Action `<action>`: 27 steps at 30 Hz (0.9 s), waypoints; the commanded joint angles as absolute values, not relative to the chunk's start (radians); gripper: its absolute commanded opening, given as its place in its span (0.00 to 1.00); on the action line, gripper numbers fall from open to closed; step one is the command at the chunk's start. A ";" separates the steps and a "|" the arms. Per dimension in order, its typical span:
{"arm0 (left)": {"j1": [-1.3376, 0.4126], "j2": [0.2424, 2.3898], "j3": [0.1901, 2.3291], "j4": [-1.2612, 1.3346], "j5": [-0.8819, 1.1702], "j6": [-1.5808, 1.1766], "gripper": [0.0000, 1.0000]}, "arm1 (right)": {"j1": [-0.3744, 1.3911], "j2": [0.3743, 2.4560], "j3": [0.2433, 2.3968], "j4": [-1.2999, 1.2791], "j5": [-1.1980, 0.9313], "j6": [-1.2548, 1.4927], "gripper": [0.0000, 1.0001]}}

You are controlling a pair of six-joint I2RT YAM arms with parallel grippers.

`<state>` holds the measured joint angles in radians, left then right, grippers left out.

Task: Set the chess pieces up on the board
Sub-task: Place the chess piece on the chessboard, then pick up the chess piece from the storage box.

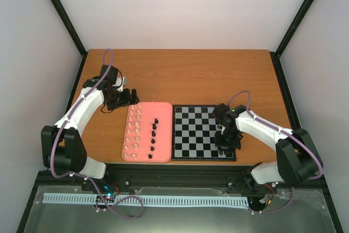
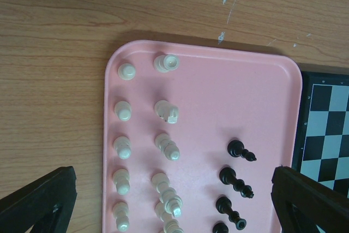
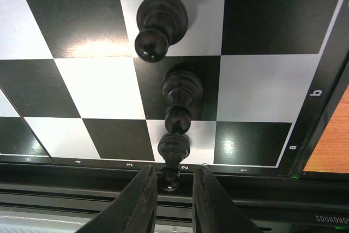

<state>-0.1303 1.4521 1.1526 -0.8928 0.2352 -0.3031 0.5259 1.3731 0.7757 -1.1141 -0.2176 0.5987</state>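
Chess pieces (image 1: 154, 133) are mostly sitting on the pink tray (image 1: 166, 114), which is lying at 9 o'clock of the board (image 1: 191, 135) on the wooden counter (image 1: 180, 75). The black ones are lining up in a column toward the tray's 3 o'clock side. The white pieces (image 1: 132, 132) are filling two columns toward its 9 o'clock side, and all of them are standing upright.

Three black ones are standing on the board near its 3 o'clock edge, running 12 to 6 o'clock in the right wrist view. The right end effector (image 3: 174, 189) is flanking the head of the nearest black piece (image 3: 172, 154), at 6 o'clock in that line, with its jaws drawn narrow. Whether they are pressing on it or just clear of it, I cannot tell. The left end effector (image 2: 172, 175) is hovering over the tray's 12 o'clock end, spread wide and carrying nothing.

Handling, as a judgement: each piece is looking tiny, very light, rigid and glossy, so it is likely slipping or twisting under an off-centre pinch. The narrow bases mean tipping is easy, and neighbours are sitting close enough to get knocked. The best hold is looking like the waist or neck just under the head, with the jaws closing squarely from both sides and only gentle force. Any tipped piece is probably needing a pinch across its body first.
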 commanded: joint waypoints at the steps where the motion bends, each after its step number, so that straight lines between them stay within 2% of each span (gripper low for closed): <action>1: -0.133 1.465 1.172 -0.884 0.233 -0.306 1.00 | 0.519 1.356 0.776 -1.131 -0.215 0.601 0.21; 4: -0.133 1.466 1.175 -0.886 0.233 -0.307 1.00 | 0.519 1.340 0.789 -1.148 -0.219 0.599 0.24; 13: -0.133 1.468 1.177 -0.886 0.237 -0.306 1.00 | 0.520 1.247 1.013 -1.327 -0.197 0.612 0.50; 16: -0.133 1.469 1.184 -0.892 0.236 -0.305 1.00 | 0.520 1.262 1.121 -1.372 -0.179 0.610 0.52; 20: -0.133 1.467 1.187 -0.895 0.235 -0.304 1.00 | 0.521 1.356 1.283 -1.346 -0.153 0.569 0.54; 27: -0.133 1.469 1.210 -0.920 0.211 -0.294 1.00 | 0.600 1.676 1.578 -1.192 -0.138 0.472 0.57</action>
<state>-0.1303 1.4635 1.1549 -0.8963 0.2295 -0.3027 0.5442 1.5215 1.4517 -1.2877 -0.1638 0.5388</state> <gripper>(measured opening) 0.999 0.565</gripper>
